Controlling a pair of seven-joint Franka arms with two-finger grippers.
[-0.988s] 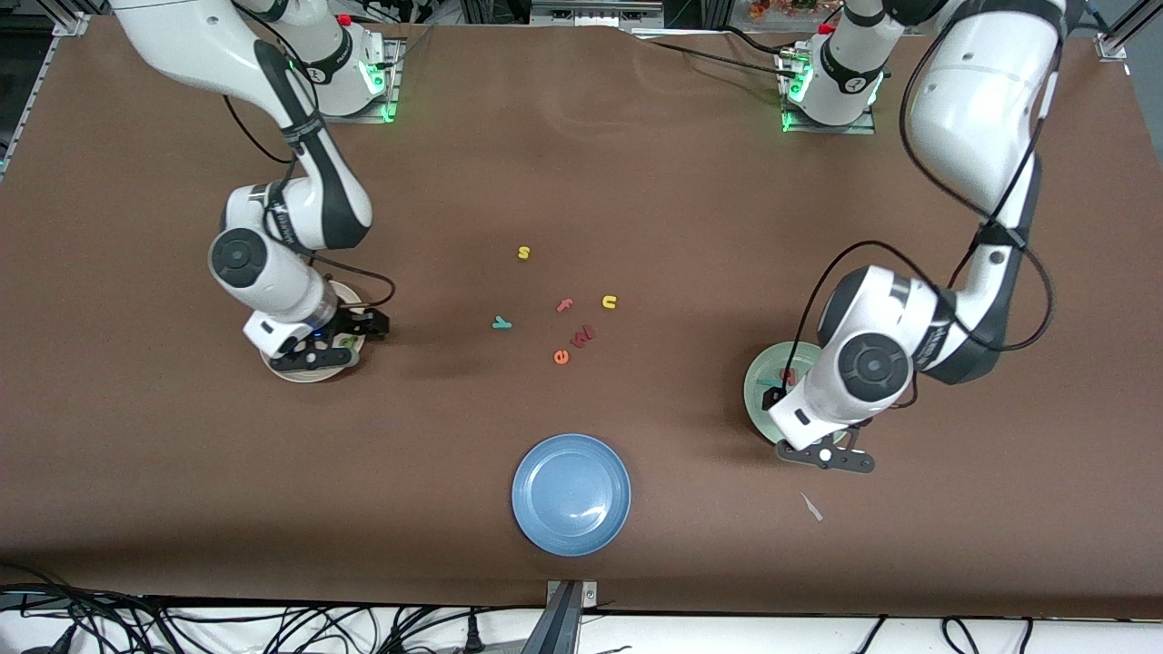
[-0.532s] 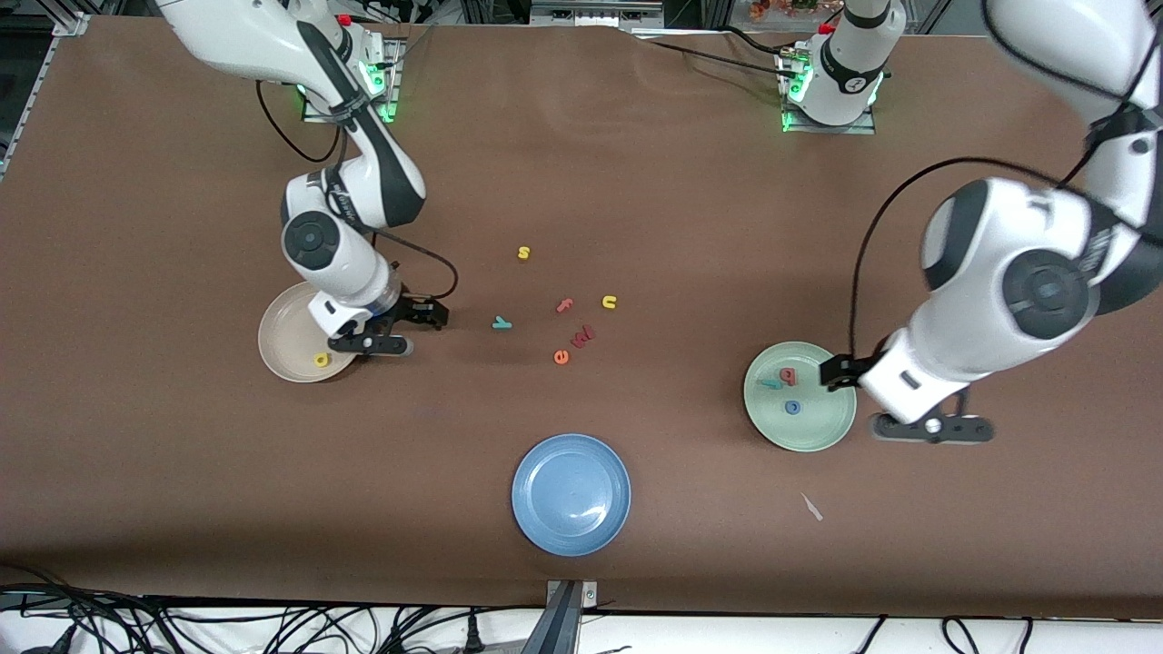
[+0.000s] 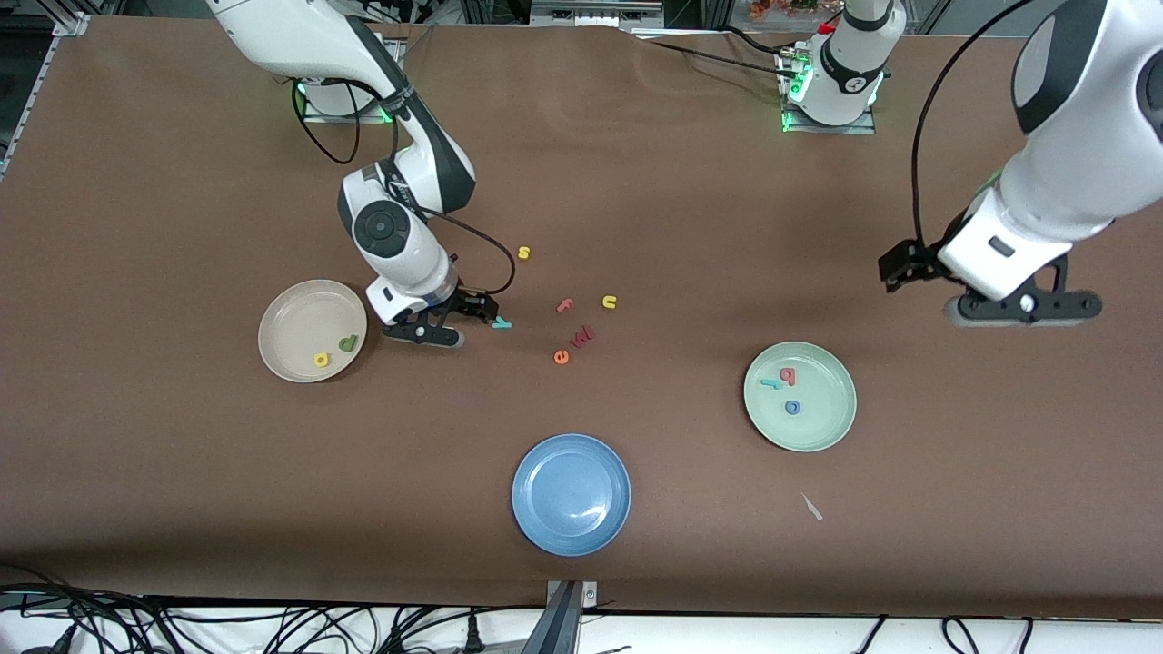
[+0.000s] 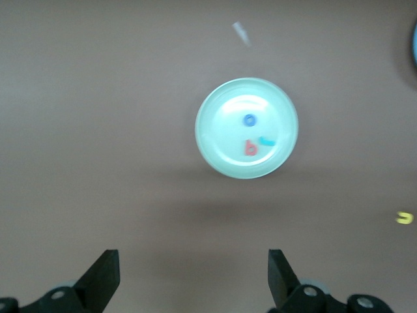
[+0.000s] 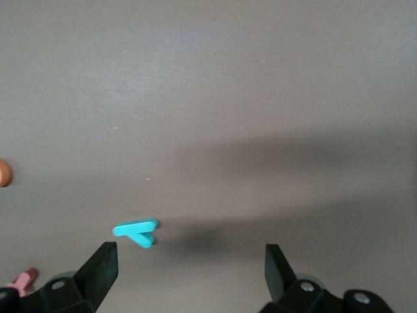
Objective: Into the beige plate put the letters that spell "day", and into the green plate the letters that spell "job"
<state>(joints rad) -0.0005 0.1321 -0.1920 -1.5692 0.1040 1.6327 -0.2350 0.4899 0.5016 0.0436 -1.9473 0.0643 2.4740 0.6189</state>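
Observation:
The beige plate holds the yellow "a" and the dark green "d". The teal "y" lies on the table toward the middle. My right gripper hangs open just beside it, with the "y" close to one fingertip. In the green plate lie the teal "j", the salmon-red "b" and the blue "o". My left gripper is raised, open and empty, over bare table toward the left arm's end.
A blue plate sits near the front edge. Loose letters lie mid-table: yellow "s", pink "t", yellow "u", a dark red letter, orange "e". A white scrap lies nearer the camera than the green plate.
My right gripper left the beige plate, with the "d" now lying in it, and moved over to the "y". My left gripper lifted off the green plate and drew back toward its base.

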